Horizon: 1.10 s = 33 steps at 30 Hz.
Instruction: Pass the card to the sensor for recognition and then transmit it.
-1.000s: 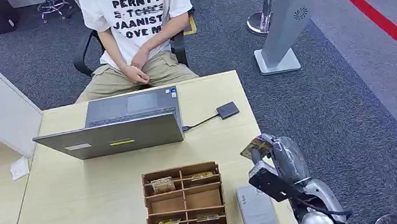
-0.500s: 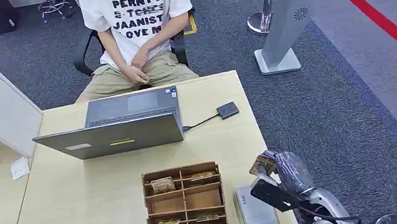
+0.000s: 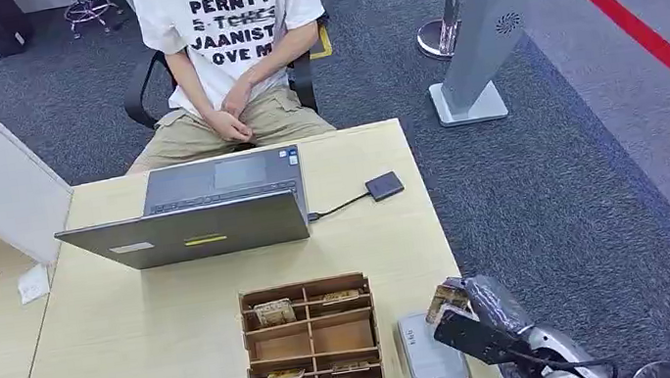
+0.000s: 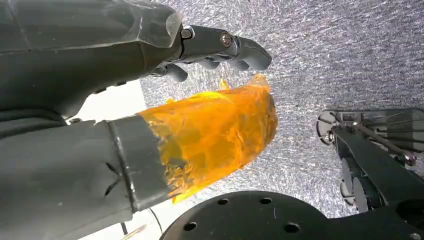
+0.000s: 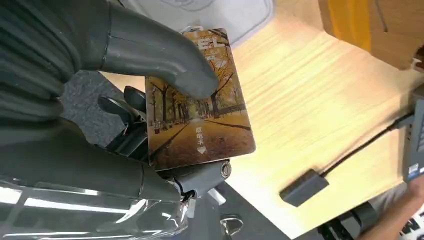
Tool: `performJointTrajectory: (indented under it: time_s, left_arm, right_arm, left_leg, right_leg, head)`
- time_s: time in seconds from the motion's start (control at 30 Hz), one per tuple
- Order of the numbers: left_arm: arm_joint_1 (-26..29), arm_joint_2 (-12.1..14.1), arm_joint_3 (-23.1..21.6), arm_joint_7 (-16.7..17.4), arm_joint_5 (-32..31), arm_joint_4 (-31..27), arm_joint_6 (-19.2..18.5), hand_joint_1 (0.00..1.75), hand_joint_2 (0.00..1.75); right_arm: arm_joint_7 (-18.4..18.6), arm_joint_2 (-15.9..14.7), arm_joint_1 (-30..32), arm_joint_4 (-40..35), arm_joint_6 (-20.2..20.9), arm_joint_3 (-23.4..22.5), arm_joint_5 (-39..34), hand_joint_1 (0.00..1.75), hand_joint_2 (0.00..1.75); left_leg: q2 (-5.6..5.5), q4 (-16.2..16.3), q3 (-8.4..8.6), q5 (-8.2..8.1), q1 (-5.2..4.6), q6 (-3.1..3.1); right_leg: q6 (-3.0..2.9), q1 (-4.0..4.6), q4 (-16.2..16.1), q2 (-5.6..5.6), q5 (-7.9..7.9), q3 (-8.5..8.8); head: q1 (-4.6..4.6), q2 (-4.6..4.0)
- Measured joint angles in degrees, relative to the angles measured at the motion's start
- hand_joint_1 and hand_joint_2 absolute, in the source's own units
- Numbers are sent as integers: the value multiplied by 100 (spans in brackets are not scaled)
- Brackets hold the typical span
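The fingers [image 5: 125, 102] and thumb of the right hand [image 5: 90, 100] pinched the card [image 5: 197, 107], the thumb pressed on its printed face of autumn trees. In the head view that hand [image 3: 482, 312] sat at the lower right of the frame, at the worktop's [image 3: 133, 326] right edge, with the card [image 3: 445, 297] held just beside the upper right corner of the grey sensor [image 3: 430, 352], which lay flat near the bottom edge. Whether card and sensor touched could not be told.

The left hand [image 4: 165, 100] hung over grey carpet, its thumb wrapped in orange film, its dark fingers [image 4: 220, 45] spread loosely and holding nothing.

Left of the sensor stood a wooden rack [image 3: 311, 341] with small items in several compartments. Above it in the frame an open laptop [image 3: 206, 212] faced a seated person [image 3: 228, 56], and a cable ran to a small dark adapter [image 3: 384, 185] at its right.
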Motion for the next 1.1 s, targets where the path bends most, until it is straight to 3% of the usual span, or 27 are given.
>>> performJointTrajectory:
  time_s: [0.63, 1.1]
  left_arm:
    - [0, 0, 50, 2, -22, 0, -2, 0, 0]
    - [0, 28, 90, -15, -26, 0, -35, 0, 0]
  right_arm:
    - [-66, -361, -94, 61, 284, 181, -234, 175, 175]
    - [-680, -584, 88, -416, 463, 256, -1145, 175, 175]
  left_leg:
    - [0, 0, 1, 0, 0, 0]
    - [0, 0, 2, 0, -1, 0]
  right_leg:
    - [0, 0, 0, 0, 0, 1]
    - [0, 0, 0, 0, 0, 0]
  head:
    - [0, 0]
    - [0, 0]
